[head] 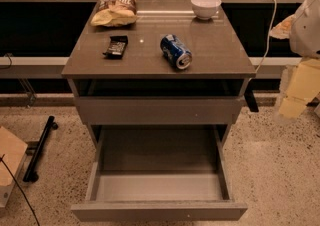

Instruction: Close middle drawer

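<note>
Middle drawer (159, 211): pulled far out toward the camera, with its low front panel at the bottom of the view. The flat grey inside is bare, so nothing in it should catch on the way in.

Drawer front above it (157, 110): sits far less proud, with a dark gap under the worktop (220, 45).

Worktop load: chip bag (114, 11) and bowl (205, 6) at the back, can (176, 51) on its side, dark snack wrapper (116, 46) nearer the front. The can may roll if you jolt the cabinet, so push steadily.

Gripper (292, 97): at the right edge, beside the cabinet's right flank and well apart from the open panel. It appears to touch nothing. Whether it is wide or narrow, you cannot tell.

Judgement: closing has not begun. The panel has no handle, so you likely need a flat push on its outer face. Aim near the middle so the thin side walls run in evenly
</note>
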You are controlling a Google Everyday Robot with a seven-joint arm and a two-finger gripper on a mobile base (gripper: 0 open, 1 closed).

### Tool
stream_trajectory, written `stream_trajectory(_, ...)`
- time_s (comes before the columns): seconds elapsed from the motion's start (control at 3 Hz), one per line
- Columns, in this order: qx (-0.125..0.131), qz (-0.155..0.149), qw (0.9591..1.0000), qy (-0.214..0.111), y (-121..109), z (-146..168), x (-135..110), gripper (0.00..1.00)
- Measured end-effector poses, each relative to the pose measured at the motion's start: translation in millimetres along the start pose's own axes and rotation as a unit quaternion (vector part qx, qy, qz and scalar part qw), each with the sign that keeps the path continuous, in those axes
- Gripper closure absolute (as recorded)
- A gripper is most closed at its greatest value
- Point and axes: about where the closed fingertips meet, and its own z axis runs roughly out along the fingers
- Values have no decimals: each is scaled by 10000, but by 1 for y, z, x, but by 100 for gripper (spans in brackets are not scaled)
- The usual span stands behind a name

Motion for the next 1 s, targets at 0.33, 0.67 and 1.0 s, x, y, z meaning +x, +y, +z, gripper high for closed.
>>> stream_trajectory(0.33, 0, 0, 10000, 0, 0, 0, 0, 0)
stream_trajectory(0.67, 42, -4, 10000, -12, -1, -2, -1, 12)
stream_trajectory(1.0, 22, -38, 10000, -55, 9, 10, 1, 36)
